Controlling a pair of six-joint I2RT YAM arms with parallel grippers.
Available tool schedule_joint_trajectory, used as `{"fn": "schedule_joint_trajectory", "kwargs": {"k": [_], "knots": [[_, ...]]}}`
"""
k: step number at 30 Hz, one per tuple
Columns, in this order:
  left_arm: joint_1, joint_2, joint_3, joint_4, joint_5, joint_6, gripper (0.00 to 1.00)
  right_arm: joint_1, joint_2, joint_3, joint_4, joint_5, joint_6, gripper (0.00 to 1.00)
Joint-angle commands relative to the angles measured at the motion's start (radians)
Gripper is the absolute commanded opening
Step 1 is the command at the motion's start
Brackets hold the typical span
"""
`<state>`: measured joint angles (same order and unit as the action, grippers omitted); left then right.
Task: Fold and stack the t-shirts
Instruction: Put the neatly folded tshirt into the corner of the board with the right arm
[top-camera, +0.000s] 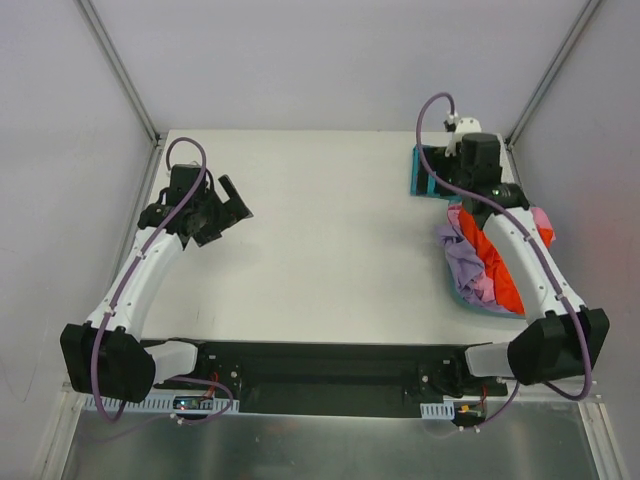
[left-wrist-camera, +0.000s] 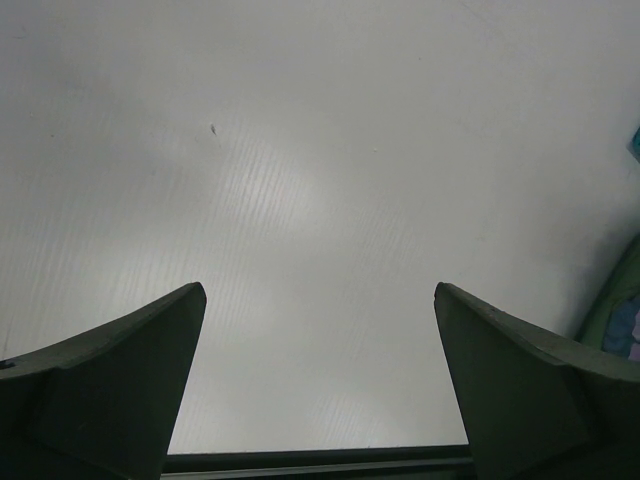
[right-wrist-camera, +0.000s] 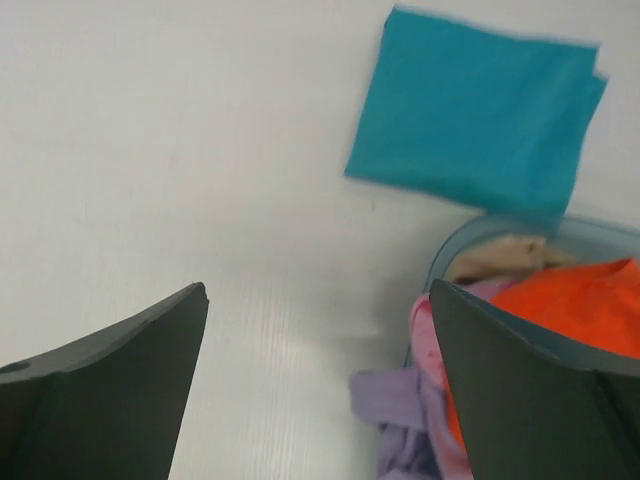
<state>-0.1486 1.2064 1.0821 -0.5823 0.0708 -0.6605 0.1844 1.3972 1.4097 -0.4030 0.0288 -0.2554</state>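
A folded teal t-shirt (right-wrist-camera: 475, 110) lies flat on the white table at the far right; it also shows in the top view (top-camera: 422, 170). A blue-rimmed basket (right-wrist-camera: 470, 232) just beside it holds crumpled shirts: orange (right-wrist-camera: 575, 300), purple (right-wrist-camera: 400, 410), pink (right-wrist-camera: 425, 330) and beige (right-wrist-camera: 500, 258). In the top view the pile (top-camera: 480, 260) lies partly under my right arm. My right gripper (right-wrist-camera: 318, 295) is open and empty, hovering over the table near the teal shirt and the basket. My left gripper (left-wrist-camera: 320, 290) is open and empty above bare table at the left (top-camera: 232, 212).
Grey enclosure walls (top-camera: 80, 150) close in the table on the left, right and back. The basket's edge (left-wrist-camera: 620, 290) shows at the right of the left wrist view. The arm bases stand on a black rail (top-camera: 330, 375) at the near edge.
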Motion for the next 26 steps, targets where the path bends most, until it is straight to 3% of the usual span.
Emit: {"fn": "schedule_joint_trajectory", "kwargs": {"k": [1, 3, 7, 10, 16, 26], "knots": [[0.011, -0.021, -0.008, -0.013, 0.023, 0.022, 0.99, 0.062, -0.115, -0.249, 0.085, 0.005, 0.116, 0.97], [0.011, -0.019, -0.022, -0.011, 0.014, 0.021, 0.99, 0.104, -0.173, -0.323, 0.092, 0.0, 0.154, 0.97], [0.011, -0.027, -0.06, -0.007, 0.015, 0.047, 0.99, 0.148, -0.263, -0.564, 0.221, -0.191, 0.206, 0.97], [0.011, -0.053, -0.097, 0.001, 0.018, 0.064, 0.99, 0.153, -0.279, -0.63, 0.257, -0.188, 0.217, 0.97], [0.011, -0.186, -0.185, 0.048, -0.014, 0.075, 0.99, 0.155, -0.288, -0.649, 0.306, -0.25, 0.206, 0.97], [0.011, -0.274, -0.221, 0.085, -0.066, 0.073, 0.99, 0.158, -0.257, -0.637, 0.392, -0.274, 0.214, 0.97]]}}
